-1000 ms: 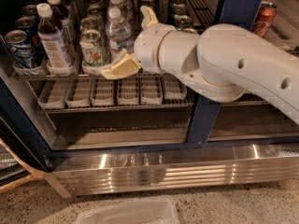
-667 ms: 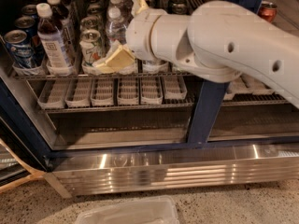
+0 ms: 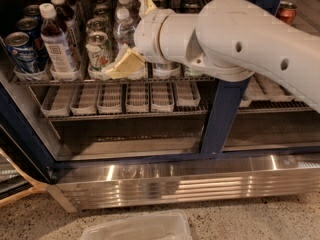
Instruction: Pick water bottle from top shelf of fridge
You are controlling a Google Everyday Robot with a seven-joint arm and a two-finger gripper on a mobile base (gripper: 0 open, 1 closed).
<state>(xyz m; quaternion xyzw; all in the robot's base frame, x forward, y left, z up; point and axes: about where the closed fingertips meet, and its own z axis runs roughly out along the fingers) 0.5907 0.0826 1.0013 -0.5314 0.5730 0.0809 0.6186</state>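
The gripper (image 3: 134, 34) is at the water bottle (image 3: 121, 30) on the top shelf (image 3: 30, 80), with its fingers spread apart (nothing clamped yet). The grasp and the lift out are left to do.

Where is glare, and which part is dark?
Camera view: bright glare streaks lie on the shiny steel louvred base panel; the back rows of the dark wire top shelf sit in shadow; the cream pincer, at the clear ribbed white-capped water bottle, is evenly lit.
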